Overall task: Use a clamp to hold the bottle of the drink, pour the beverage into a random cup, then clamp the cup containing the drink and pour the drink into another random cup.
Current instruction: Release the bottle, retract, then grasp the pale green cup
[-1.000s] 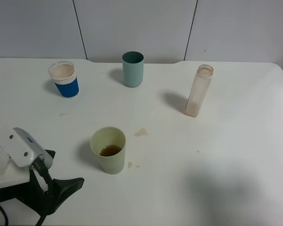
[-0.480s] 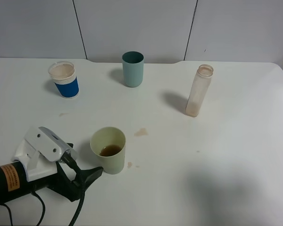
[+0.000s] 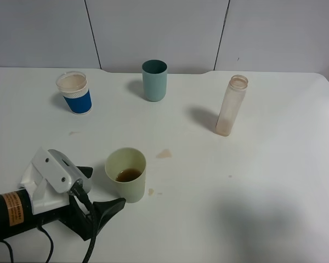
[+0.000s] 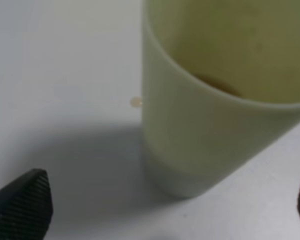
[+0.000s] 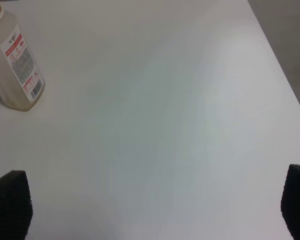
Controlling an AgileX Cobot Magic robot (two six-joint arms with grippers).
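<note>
Left gripper (image 3: 100, 191), lower left of the exterior view: fully open, empty, just beside the pale yellow-green tapered plastic tumbler (image 3: 129, 189) containing thin brown liquid (image 3: 128, 175). Right gripper (image 5: 152, 202): fully open, empty.

I find the pale yellow-green tumbler (image 3: 129, 190) upright, near left on the bench (image 3: 263, 181), a little brown beverage (image 3: 128, 175) in its bottom. The clear bottle (image 3: 231, 107) stands uncapped far right; the blue-sleeved white cup (image 3: 75, 94) stands upright far left.

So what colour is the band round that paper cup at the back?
Blue, on a white paper cup. It shows best in the exterior high view.
</note>
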